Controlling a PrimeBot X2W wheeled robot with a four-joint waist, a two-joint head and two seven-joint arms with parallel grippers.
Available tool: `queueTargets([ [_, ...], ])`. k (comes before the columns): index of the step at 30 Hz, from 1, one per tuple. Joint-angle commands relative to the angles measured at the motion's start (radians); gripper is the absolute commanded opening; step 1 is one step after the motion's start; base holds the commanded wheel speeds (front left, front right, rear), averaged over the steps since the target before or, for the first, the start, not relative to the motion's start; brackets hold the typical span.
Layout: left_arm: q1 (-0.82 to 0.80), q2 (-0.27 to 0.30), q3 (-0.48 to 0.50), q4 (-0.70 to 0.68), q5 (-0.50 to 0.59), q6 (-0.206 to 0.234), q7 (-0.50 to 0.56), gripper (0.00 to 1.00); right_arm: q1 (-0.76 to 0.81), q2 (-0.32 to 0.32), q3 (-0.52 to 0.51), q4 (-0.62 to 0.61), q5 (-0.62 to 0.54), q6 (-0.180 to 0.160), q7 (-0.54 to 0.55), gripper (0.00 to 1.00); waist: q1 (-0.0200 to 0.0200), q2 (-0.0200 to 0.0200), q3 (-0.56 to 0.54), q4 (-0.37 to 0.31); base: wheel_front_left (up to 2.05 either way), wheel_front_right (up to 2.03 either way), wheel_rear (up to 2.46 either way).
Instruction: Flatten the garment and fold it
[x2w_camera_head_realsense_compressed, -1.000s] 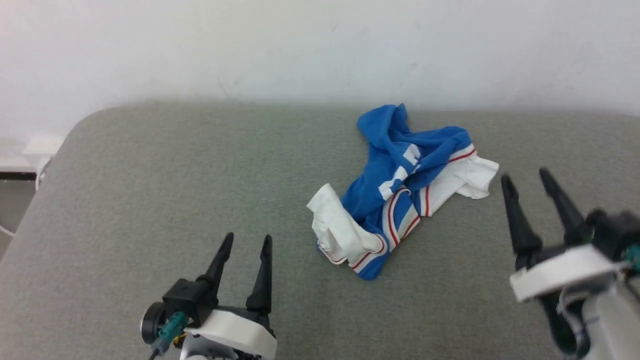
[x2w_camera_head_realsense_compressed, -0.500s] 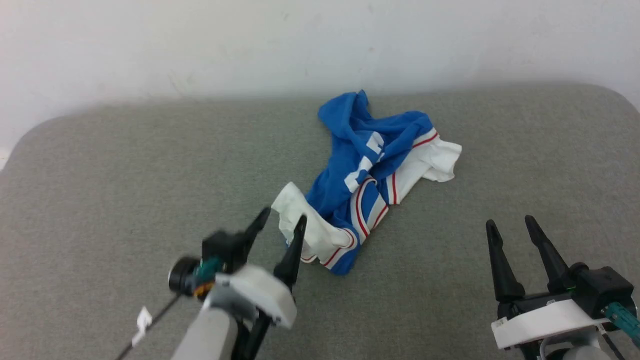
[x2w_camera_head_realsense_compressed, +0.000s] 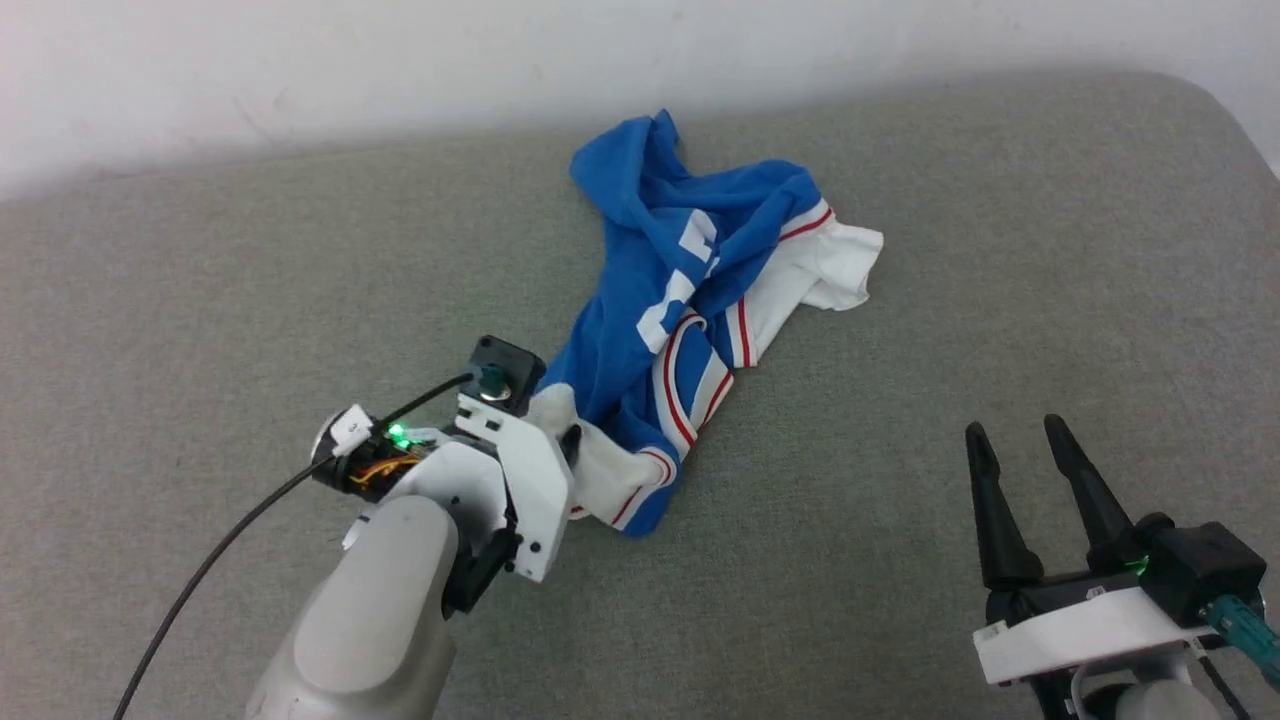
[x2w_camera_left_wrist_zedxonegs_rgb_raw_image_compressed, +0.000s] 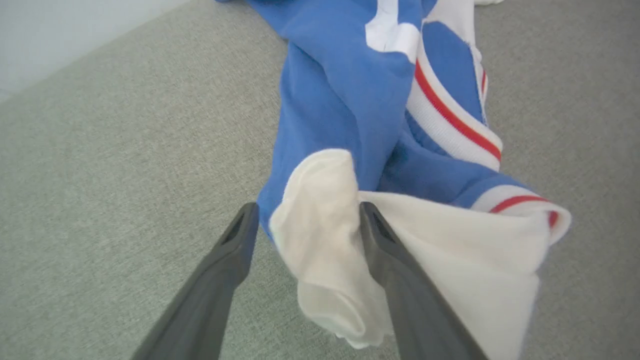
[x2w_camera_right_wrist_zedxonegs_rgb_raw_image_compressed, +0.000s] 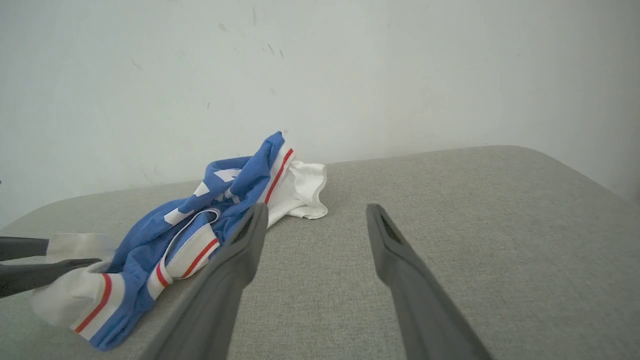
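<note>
Garment (x2w_camera_head_realsense_compressed: 650, 250) lies crumpled toward the far edge of the grey fabric surface (x2w_camera_head_realsense_compressed: 200, 260), close to the white wall (x2w_camera_head_realsense_compressed: 400, 50). Its blue body is bunched, with red-striped trim twisted through the folds. We see the far sleeve (x2w_camera_head_realsense_compressed: 830, 265) fanned out white toward our right side, and the near sleeve (x2w_camera_left_wrist_zedxonegs_rgb_raw_image_compressed: 325, 240) wadded at the end closest to us. Our left gripper (x2w_camera_left_wrist_zedxonegs_rgb_raw_image_compressed: 307, 210) sits low at that end. Its fingers are spread wide and straddle a fold of the near sleeve, one finger (x2w_camera_left_wrist_zedxonegs_rgb_raw_image_compressed: 395, 270) touching the white cloth without pinching it. Our right gripper (x2w_camera_head_realsense_compressed: 1015, 428) hovers well apart from the garment over bare fabric, fingers parted and holding nothing.
</note>
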Motion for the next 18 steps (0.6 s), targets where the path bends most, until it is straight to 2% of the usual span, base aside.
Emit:
queueTargets([
  [1, -0.012, 0.007, -0.008, 0.006, -0.005, -0.009, 0.018, 1.0, -0.022, 0.007, 0.002, 0.003, 0.005, -0.001, -0.005, 1.0, -0.0001, 0.0, 0.017, -0.012, 0.0, 0.0, 0.0],
  [4, -0.013, -0.003, -0.001, 0.01, -0.037, -0.013, 0.026, 1.0, -0.03, 0.012, 0.011, 0.01, 0.009, -0.001, -0.005, 1.0, -0.0001, 0.0, 0.029, -0.013, 0.0, 0.0, 0.0],
  [5, -0.012, -0.004, -0.002, 0.013, -0.045, -0.015, 0.031, 0.73, -0.032, 0.014, 0.014, 0.013, 0.009, -0.001, -0.005, 1.0, -0.0001, 0.0, 0.034, -0.013, 0.0, 0.0, 0.0],
  [6, -0.011, -0.005, -0.004, 0.012, -0.054, -0.018, 0.031, 0.0, -0.034, 0.015, 0.014, 0.014, 0.01, -0.001, -0.005, 1.0, -0.0001, 0.0, 0.037, -0.012, 0.0, 0.0, 0.0],
  [12, -0.004, -0.008, -0.01, -0.025, -0.081, -0.021, -0.028, 0.0, -0.029, 0.019, 0.008, 0.03, 0.006, -0.001, -0.005, 1.0, -0.0001, 0.0, 0.018, 0.014, 0.0, 0.0, 0.0],
  [18, 0.049, 0.017, 0.061, -0.11, -0.098, 0.032, -0.185, 0.0, -0.016, 0.018, 0.006, 0.045, -0.002, -0.001, -0.005, 1.0, -0.0001, 0.0, -0.04, 0.063, 0.0, 0.0, 0.0],
])
